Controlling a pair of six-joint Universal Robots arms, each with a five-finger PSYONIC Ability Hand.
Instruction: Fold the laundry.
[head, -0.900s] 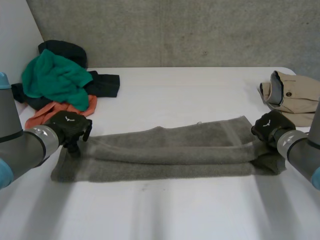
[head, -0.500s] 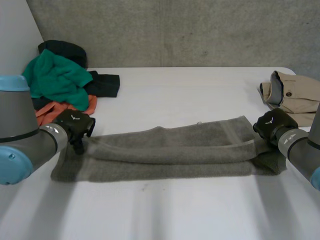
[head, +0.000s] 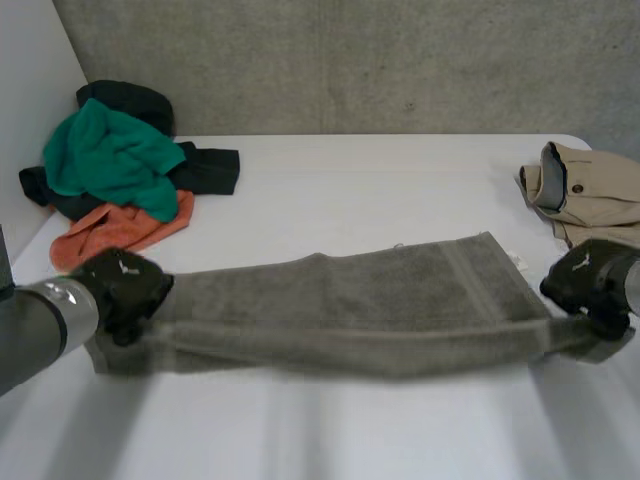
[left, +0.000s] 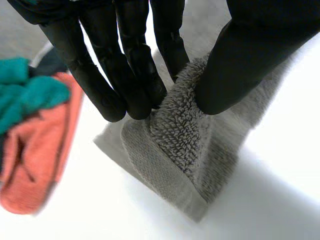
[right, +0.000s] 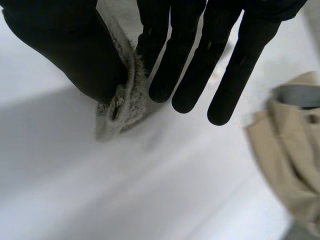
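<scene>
pinching the grey towel (head: 350, 300) between thumb and fingers, the left robot hand (head: 122, 285) grips one end and the right robot hand (head: 588, 280) the other; the towel stretches between them across the near side of the white bench (head: 380, 190).

White table (head: 400, 190); grey towel (head: 380, 300) across front; clothes pile (head: 110, 160) far left; beige garment (head: 590, 195) right.
</scene>
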